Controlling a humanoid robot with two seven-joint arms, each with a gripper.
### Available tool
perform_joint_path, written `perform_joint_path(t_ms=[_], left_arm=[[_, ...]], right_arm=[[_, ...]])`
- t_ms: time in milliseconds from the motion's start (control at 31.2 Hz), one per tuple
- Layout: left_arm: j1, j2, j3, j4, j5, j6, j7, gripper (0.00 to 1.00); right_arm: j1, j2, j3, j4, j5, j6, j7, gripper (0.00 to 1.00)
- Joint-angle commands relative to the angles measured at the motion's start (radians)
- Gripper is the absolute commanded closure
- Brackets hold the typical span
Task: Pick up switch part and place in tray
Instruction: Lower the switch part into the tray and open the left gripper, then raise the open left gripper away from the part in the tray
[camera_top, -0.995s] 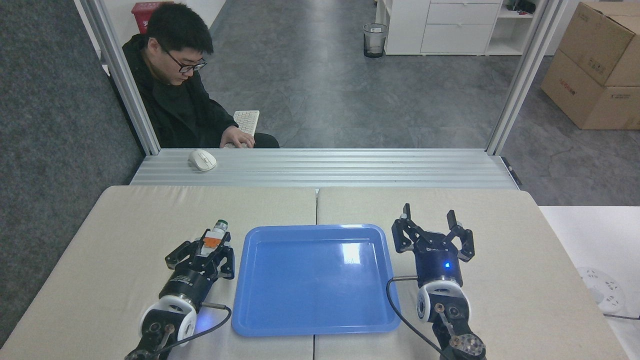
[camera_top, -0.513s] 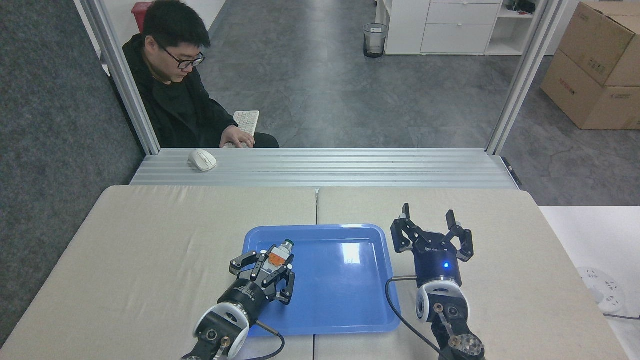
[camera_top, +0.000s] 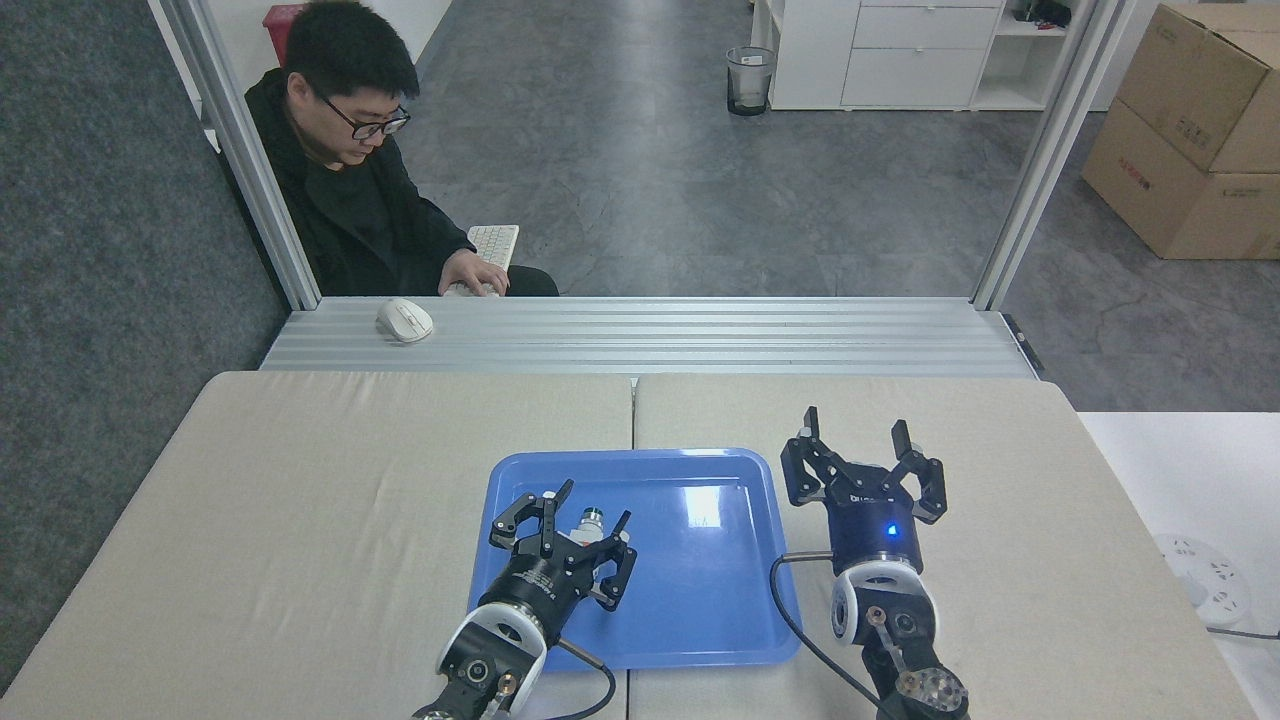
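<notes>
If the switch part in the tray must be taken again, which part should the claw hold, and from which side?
Probably the white body of the switch part, from above with the left claw, now open around it. Only its silver neck and dark cap show clearly, so its exact pose in the tray is uncertain.

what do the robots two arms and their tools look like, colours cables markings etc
Both arms look alike. Each tool, the left tool and the right tool, has black linkage fingers on a dark cylindrical body, joined to a white rounded wrist housing with a metal joint below. A black cable loops out beside each wrist. The right tool body shows small white lettering, too small to read, and a lit blue dot.
</notes>
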Motion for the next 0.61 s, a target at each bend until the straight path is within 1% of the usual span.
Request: perform_joint_path(t_ms=[0, 64, 128, 225, 321, 385, 481, 578], left_arm=[[-0.011, -0.026, 0.023, -0.045, -0.003, 0.1, 0.018, 0.02], [-0.017, -0.025, 0.078, -0.042, 0.0, 0.137, 0.022, 0.02], [-0.037, -0.019, 0.146, -0.031, 0.013, 0.146, 0.028, 0.01], [-0.062, 0.006, 0.275, -0.01, 0.047, 0.132, 0.046, 0.01], [-0.102, 0.047, 0.352, 0.035, 0.111, 0.097, 0.046, 0.01], [-0.122, 0.093, 0.376, 0.07, 0.182, 0.077, 0.048, 0.01], [-0.136, 0.156, 0.378, 0.107, 0.282, 0.072, 0.055, 0.01], [-0.132, 0.178, 0.378, 0.109, 0.316, 0.072, 0.077, 0.01]], right_arm=[[0.0, 0.001, 0.0, 0.0, 0.0, -0.001, 0.0, 0.0], [0.0, 0.001, 0.0, 0.0, 0.0, -0.001, 0.0, 0.0], [0.0, 0.001, 0.0, 0.0, 0.0, 0.001, 0.0, 0.0], [0.0, 0.002, 0.0, 0.0, 0.0, -0.001, -0.002, 0.0], [0.0, 0.001, 0.0, 0.0, 0.0, 0.001, 0.0, 0.0], [0.0, 0.001, 0.0, 0.0, 0.0, 0.001, 0.0, 0.0], [0.0, 0.001, 0.001, 0.0, 0.0, 0.001, 0.0, 0.0], [0.0, 0.001, 0.0, 0.0, 0.0, 0.001, 0.0, 0.0]])
